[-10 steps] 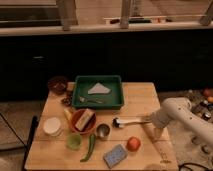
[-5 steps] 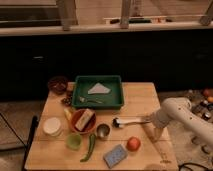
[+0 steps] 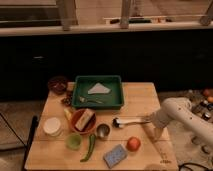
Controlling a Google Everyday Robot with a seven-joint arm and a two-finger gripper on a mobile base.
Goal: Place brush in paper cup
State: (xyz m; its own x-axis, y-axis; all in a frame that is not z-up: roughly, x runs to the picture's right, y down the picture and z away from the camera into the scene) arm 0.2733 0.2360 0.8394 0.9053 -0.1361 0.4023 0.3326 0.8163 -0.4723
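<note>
A pale wooden surface (image 3: 145,97) stands before a dark cabinet front in a dim room. The brush (image 3: 131,121), slim and silvery with a dark rounded head, lies flat on it just beside a shiny metal cup (image 3: 103,131). The gripper (image 3: 151,121) sits at the handle's end; whether it has hold I cannot tell. The round white paper cup (image 3: 52,126) stands well apart near the left edge, below a green plastic tray (image 3: 98,104).

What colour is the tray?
The tray is green, camera view. The gripper is by the handle end of the brush.
</note>
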